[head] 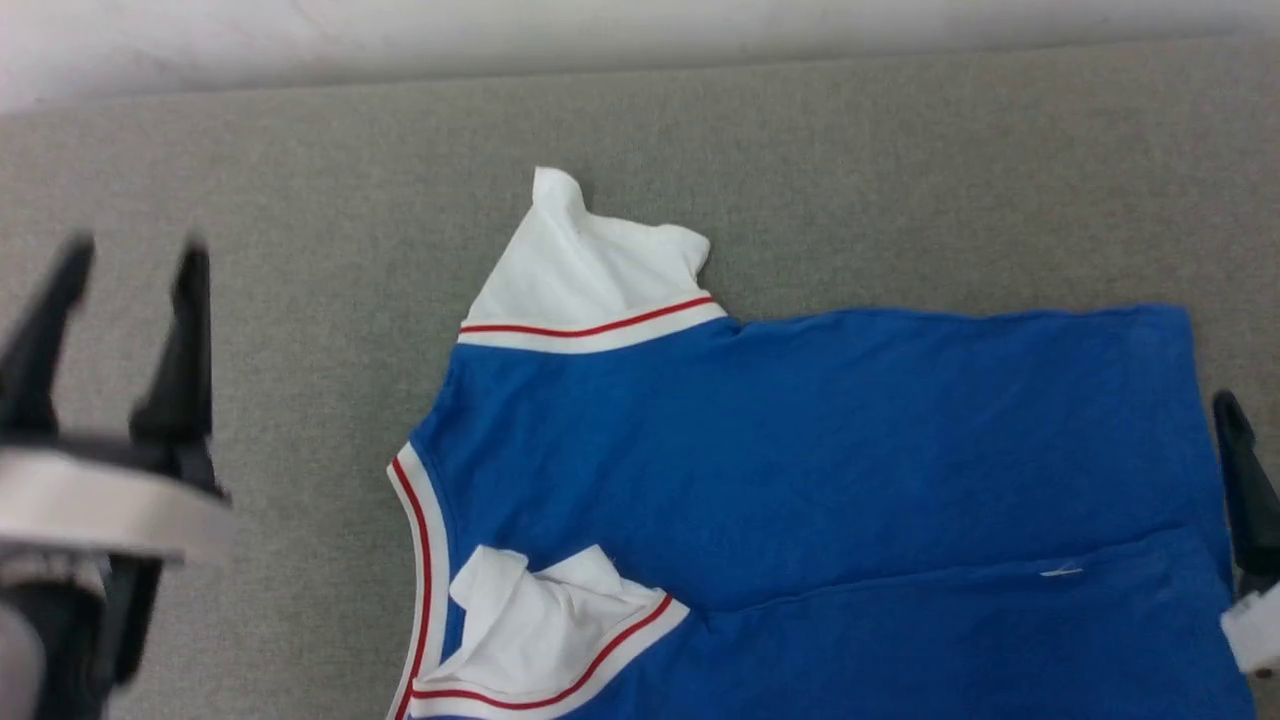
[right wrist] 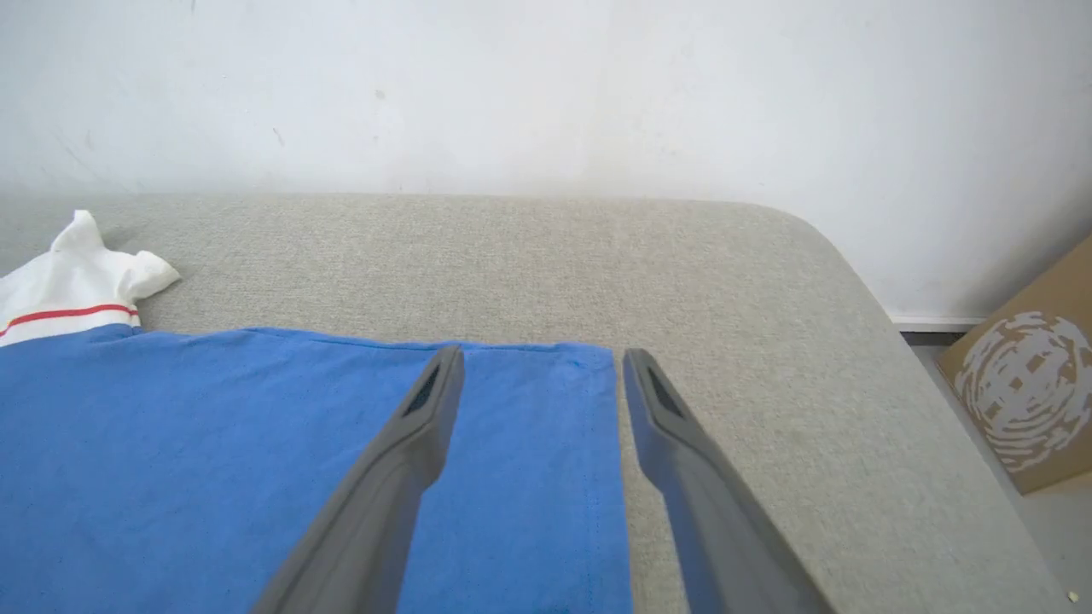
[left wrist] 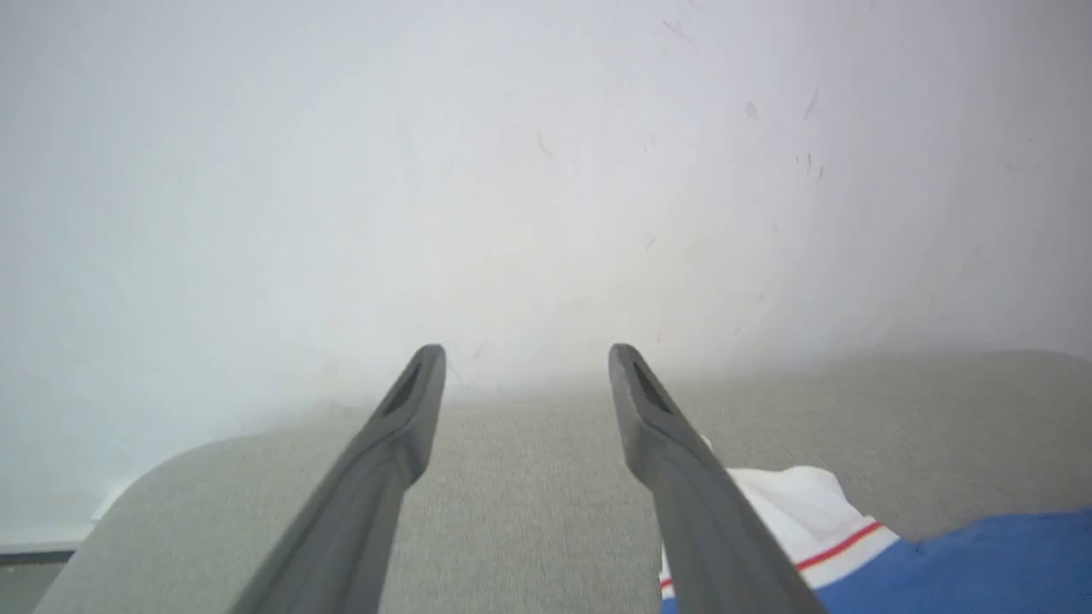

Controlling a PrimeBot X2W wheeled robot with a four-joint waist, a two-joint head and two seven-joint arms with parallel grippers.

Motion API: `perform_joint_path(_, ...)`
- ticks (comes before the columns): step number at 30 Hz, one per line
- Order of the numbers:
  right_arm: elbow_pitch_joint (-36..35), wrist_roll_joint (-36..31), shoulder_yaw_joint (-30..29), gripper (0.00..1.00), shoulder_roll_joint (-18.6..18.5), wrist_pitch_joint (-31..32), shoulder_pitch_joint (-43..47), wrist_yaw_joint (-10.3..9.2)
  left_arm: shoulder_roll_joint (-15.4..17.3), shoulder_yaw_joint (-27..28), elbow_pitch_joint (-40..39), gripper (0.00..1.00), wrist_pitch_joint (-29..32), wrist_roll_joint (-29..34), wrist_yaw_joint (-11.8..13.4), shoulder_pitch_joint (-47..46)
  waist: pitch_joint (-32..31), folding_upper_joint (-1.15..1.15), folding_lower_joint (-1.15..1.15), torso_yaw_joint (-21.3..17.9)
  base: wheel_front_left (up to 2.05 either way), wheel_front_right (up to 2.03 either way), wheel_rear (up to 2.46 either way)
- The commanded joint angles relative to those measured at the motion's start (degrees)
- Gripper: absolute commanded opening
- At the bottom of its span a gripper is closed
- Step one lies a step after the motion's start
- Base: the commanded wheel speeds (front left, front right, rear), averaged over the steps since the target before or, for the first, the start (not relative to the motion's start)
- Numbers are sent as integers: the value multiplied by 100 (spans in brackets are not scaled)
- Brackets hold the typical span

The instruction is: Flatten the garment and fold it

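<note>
The garment (head: 820, 460), a bright blue T-shirt, lies spread on the grey padded surface (head: 300, 200) with its neckline to the left and its hem to the right. Its far white sleeve (head: 590, 270) sticks out flat; the near white sleeve (head: 540, 620) is crumpled onto the blue body. A long crease runs across the near part. My left gripper (head: 137, 250) hovers open to the left of the shirt, holding nothing. My right gripper (right wrist: 543, 367) stands open and empty over the hem's far corner, the hem edge running between its fingers. One of its fingers (head: 1237, 480) shows at the right edge.
A white wall (right wrist: 546, 85) runs along the far side of the padded surface. The surface's rounded right corner (right wrist: 819, 247) lies just past the hem, with a cardboard box (right wrist: 1024, 392) on the floor beyond it. Bare grey padding (left wrist: 529, 512) lies under the left gripper.
</note>
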Motion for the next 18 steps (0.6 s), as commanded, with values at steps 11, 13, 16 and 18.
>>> perform_joint_path(11, 258, -300, 565, 100, -10, -357, -969, -5, -122, -1787, 2218, 100, 1051, 494, -1593, -4265, 1132, 0, -1, -247, 0, 0, 0)
perform_joint_path(13, 317, -305, 636, 100, 1, -387, -1051, -5, -255, -2016, 2709, 100, 1426, 294, -1853, -4635, 1241, 0, -1, -304, 0, 0, 0)
perform_joint_path(16, 412, -319, 674, 100, 23, -426, -1109, -5, -342, -2283, 3218, 100, 1812, 124, -2051, -5013, 1372, 0, -1, -401, 0, 0, 0)
perform_joint_path(18, 474, -343, 712, 100, 11, -444, -1119, -5, -339, -2462, 3473, 100, 2055, 21, -2128, -5142, 1433, 0, -1, -471, 0, 0, 0)
